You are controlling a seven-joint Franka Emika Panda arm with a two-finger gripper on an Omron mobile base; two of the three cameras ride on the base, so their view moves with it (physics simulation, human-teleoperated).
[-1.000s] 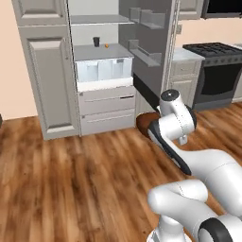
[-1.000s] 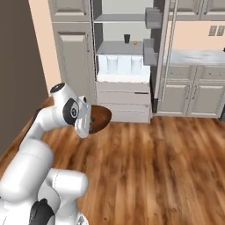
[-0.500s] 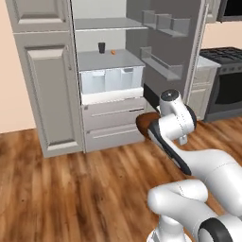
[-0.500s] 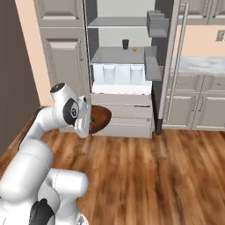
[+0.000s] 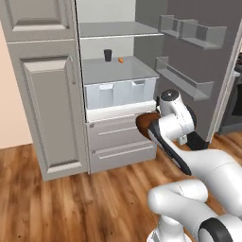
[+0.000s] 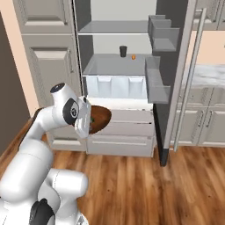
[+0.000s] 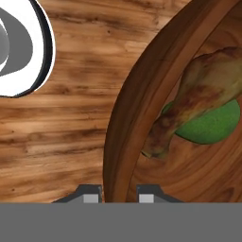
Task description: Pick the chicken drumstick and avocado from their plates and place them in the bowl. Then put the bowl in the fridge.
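no readable text or labels anywhere

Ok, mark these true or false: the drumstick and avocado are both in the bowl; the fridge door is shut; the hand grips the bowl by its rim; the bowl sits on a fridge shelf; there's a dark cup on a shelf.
1. Drumstick and avocado lie in the bowl: true.
2. Fridge door shut: false, it stands open.
3. Hand grips the bowl's rim: true.
4. Bowl on a shelf: false, it is held in front of the drawers.
5. Dark cup on a shelf: true.
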